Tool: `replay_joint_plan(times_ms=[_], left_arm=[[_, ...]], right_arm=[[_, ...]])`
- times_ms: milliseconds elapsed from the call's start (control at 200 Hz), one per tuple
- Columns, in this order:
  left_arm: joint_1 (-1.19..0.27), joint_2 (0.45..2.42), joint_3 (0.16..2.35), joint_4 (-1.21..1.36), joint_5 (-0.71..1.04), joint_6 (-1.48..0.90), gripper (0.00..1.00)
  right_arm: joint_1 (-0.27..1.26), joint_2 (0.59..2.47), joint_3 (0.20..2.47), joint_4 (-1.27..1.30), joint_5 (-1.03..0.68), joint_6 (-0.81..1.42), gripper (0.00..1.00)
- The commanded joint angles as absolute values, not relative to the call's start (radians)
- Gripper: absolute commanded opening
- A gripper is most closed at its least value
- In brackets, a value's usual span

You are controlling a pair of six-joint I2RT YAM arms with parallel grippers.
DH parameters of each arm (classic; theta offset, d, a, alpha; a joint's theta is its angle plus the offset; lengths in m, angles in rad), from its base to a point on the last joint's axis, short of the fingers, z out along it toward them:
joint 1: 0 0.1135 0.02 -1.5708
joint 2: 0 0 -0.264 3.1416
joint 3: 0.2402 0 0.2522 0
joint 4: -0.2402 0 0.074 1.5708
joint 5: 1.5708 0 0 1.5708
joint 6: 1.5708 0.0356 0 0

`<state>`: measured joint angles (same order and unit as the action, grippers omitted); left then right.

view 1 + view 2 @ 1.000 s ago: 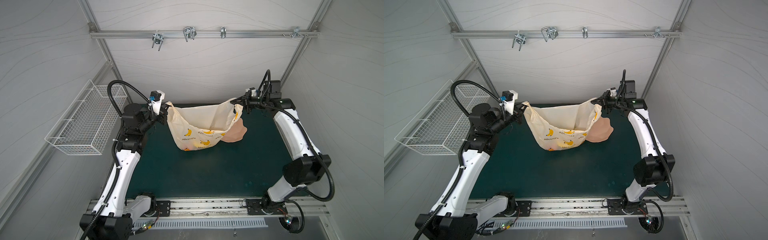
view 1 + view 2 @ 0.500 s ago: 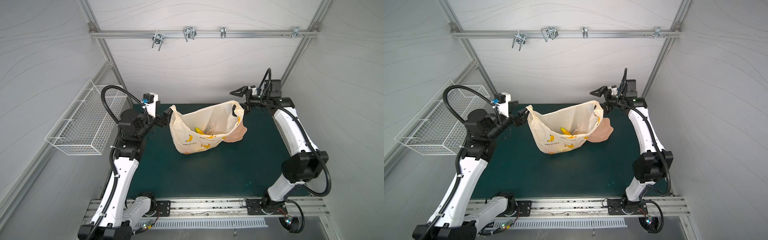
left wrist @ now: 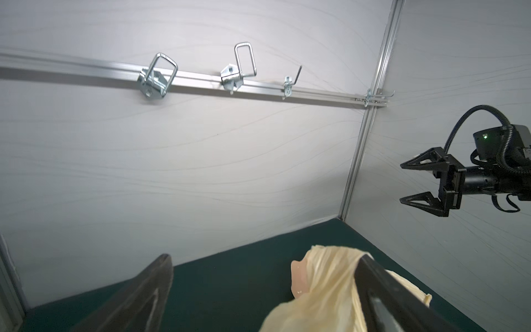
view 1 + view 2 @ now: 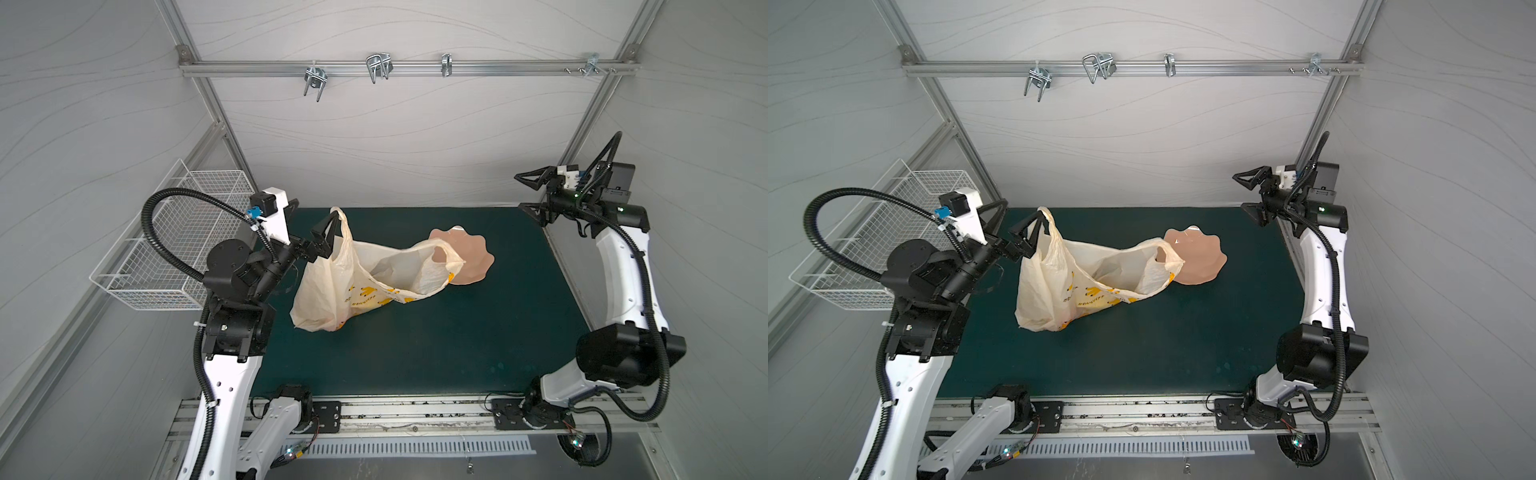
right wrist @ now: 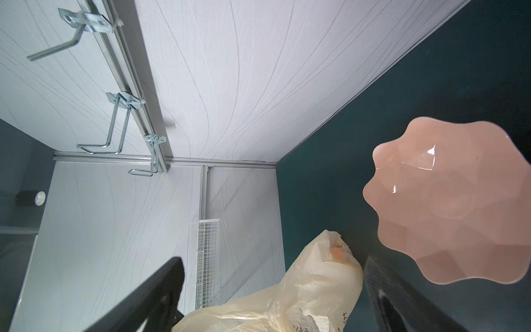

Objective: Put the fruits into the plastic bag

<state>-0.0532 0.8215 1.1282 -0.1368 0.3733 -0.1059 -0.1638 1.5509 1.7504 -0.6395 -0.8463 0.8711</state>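
Dark green desk carries the bag and the bowl. Plastic bag lies slumped left of centre in both top views, with its mouth gaping to the right and a banana print on its side. Folds hide its inside from above, so I can't see the fruits there.

Wire basket hangs on the left wall beside the left arm; only mesh shows.

Pink bowl sits just behind the bag's free end, touching or overlapped by it. The right wrist view shows its bare faceted inside.

Left gripper has its jaws spread wide, clamping nothing. One handle loop hangs over a single finger, and the left wrist view confirms the film draped there.

Right gripper is at the back right corner, well apart from the bag, jaws fully spread and holding nothing. It is also seen from the left wrist.

The right wrist view shows an orange patch through the film; I can't tell whether it is fruit or print.
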Motion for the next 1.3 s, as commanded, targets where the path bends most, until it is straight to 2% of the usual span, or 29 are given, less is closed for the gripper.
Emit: replay_joint_plan(times_ms=[0, 165, 315, 425, 645, 800, 1166, 1296], left_arm=[[-0.049, 0.798, 1.038, -0.172, 0.369, -0.140, 0.98], [-0.051, 0.818, 1.014, -0.076, 0.437, -0.226, 0.96], [-0.084, 0.862, 1.078, -0.092, 0.465, -0.193, 0.95], [-0.088, 0.857, 1.070, -0.109, 0.470, -0.186, 0.94], [-0.087, 0.835, 1.056, -0.148, 0.468, -0.159, 0.94], [-0.088, 0.821, 1.046, -0.160, 0.465, -0.152, 0.94], [-0.088, 0.811, 1.042, -0.174, 0.479, -0.145, 0.94], [-0.088, 0.811, 1.040, -0.171, 0.489, -0.147, 0.93]], right_arm=[[-0.160, 1.520, 1.696, -0.593, -0.875, 0.890, 0.99], [-0.105, 1.550, 1.724, -0.621, -0.904, 0.849, 0.99], [0.073, 1.628, 1.794, -0.857, -0.938, 0.573, 0.99], [0.251, 1.650, 1.780, -1.061, -0.763, 0.332, 0.99], [0.509, 1.589, 1.609, -1.092, -0.553, 0.186, 0.99], [0.551, 1.522, 1.519, -1.033, -0.556, 0.160, 0.99], [0.606, 1.406, 1.495, -1.023, -0.568, 0.079, 0.99], [0.670, 1.411, 1.465, -1.048, -0.506, 0.048, 0.99]])
